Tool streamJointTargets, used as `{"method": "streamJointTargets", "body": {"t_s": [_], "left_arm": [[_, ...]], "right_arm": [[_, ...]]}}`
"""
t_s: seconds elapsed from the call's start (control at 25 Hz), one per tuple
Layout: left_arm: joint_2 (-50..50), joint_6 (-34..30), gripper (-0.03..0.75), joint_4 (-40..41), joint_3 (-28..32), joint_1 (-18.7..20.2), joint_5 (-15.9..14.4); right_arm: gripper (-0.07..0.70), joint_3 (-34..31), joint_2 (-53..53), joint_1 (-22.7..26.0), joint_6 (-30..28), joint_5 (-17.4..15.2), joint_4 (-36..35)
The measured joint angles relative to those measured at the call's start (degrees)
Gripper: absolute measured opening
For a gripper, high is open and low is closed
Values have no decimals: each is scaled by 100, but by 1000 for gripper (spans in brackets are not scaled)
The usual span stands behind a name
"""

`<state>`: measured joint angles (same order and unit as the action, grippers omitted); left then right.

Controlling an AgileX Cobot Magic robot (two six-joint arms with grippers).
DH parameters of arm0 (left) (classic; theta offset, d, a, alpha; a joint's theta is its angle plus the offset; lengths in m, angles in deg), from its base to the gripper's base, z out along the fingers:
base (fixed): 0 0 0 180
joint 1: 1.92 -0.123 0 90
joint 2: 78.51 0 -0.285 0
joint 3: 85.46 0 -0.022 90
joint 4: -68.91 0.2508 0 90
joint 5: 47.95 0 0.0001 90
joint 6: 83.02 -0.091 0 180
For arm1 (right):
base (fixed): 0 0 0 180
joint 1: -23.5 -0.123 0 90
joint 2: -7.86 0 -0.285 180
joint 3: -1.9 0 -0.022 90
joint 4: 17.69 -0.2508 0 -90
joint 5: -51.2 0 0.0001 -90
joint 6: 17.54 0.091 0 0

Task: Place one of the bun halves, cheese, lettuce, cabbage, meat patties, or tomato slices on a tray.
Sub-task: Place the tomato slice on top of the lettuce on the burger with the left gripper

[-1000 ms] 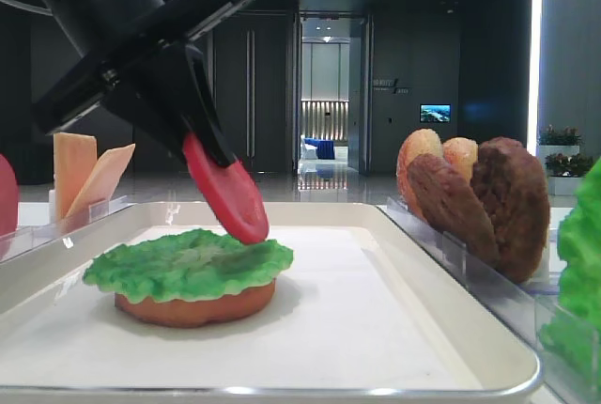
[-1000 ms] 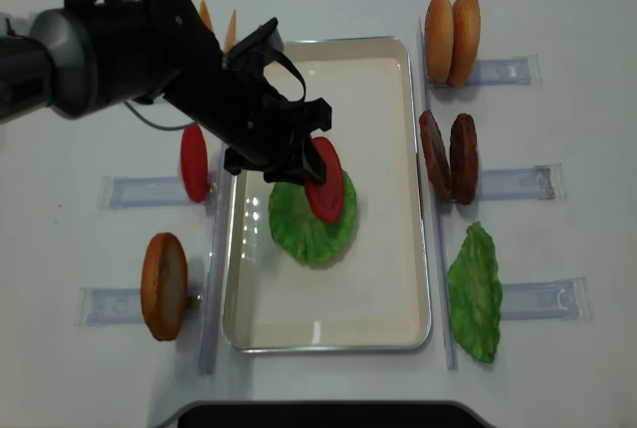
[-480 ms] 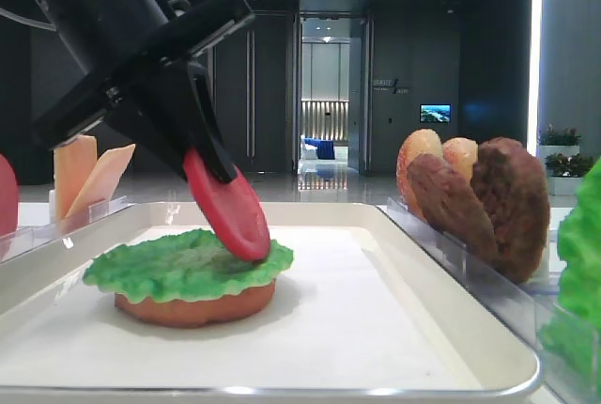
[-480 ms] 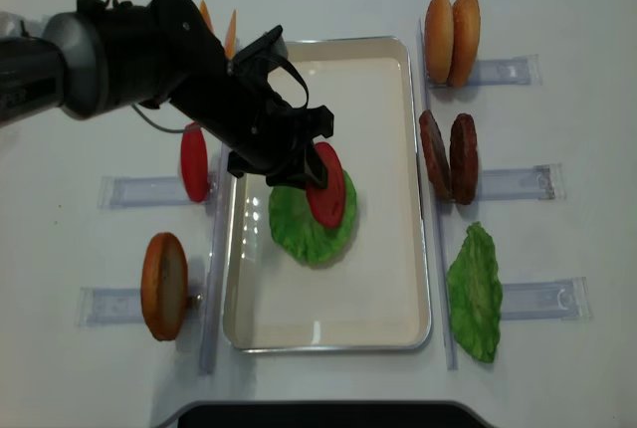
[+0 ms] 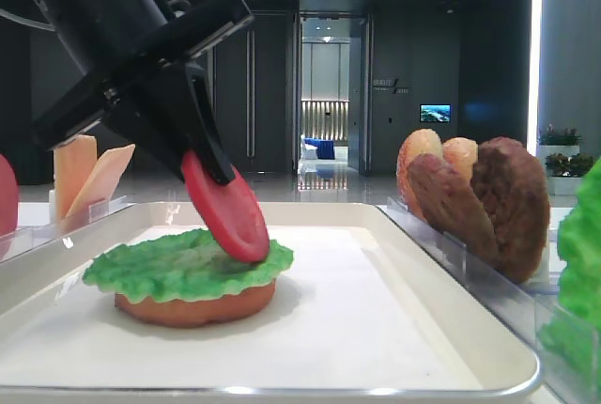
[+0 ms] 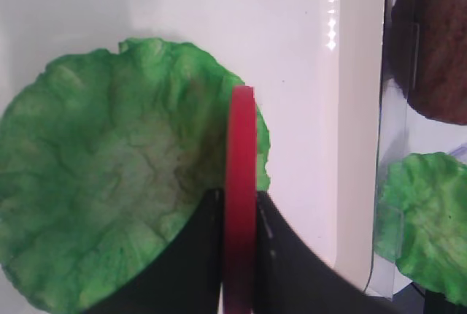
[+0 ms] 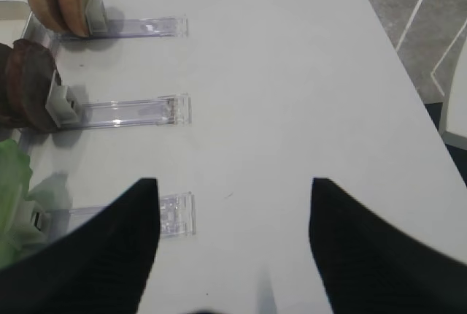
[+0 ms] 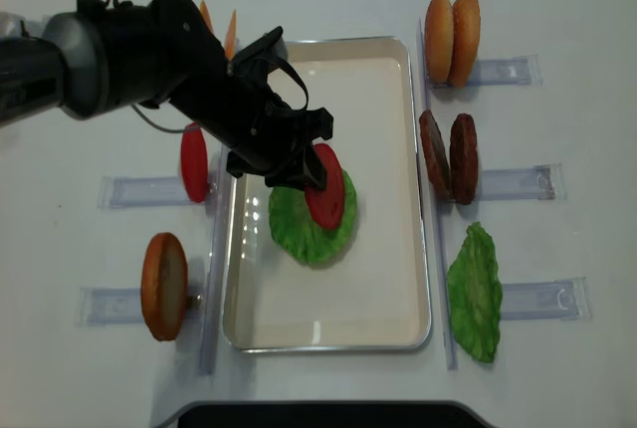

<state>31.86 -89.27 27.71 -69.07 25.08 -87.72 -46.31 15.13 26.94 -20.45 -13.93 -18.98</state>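
The step in hand looks like the set-down of a flat round red tomato slice (image 8: 324,186): the left gripper (image 5: 208,162) has its black jaws pinched tight on the slice's upper edge, holding it tilted, with its lower edge touching the bright green ruffled lettuce leaf (image 5: 188,261) that lies on a round orange-tan bun half (image 5: 192,307) in the large shallow cream-white tray (image 8: 378,100), towards the tray's left side. The next move, I'd judge, calls for parting the jaws so the disc drops onto the leaf — though, let go at this tilt, it might roll or slide off towards the bare tray floor. The low side view shows the contact and the bun beneath, which the overhead view hides under the leaf; the overhead view instead shows the layout — a spare tomato slice (image 8: 194,163) and another bun half (image 8: 164,286) in clear holders just left of the tray. The left wrist view shows the slice edge-on (image 6: 240,182). The right gripper (image 7: 230,234) hangs over bare white tabletop (image 7: 292,73) near its right edge, jaws spread and holding nothing.
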Motion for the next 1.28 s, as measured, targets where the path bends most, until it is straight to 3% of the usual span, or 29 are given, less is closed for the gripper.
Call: {"method": "streamJointTargets", "body": {"t_s": [0.32,0.6,1.04,1.28], "left_arm": [[0,0,81,113,0,0,-63],[0,180,224,384,0,0,-168],[-51,1149,505,1589,-21,0,-733],[-485,1889,543,2544,-349,0,-1167]], "right_arm": [[426,0,0,0,0,0,0],[426,0,0,0,0,0,0],[426,0,0,0,0,0,0],[426,0,0,0,0,0,0]]}}
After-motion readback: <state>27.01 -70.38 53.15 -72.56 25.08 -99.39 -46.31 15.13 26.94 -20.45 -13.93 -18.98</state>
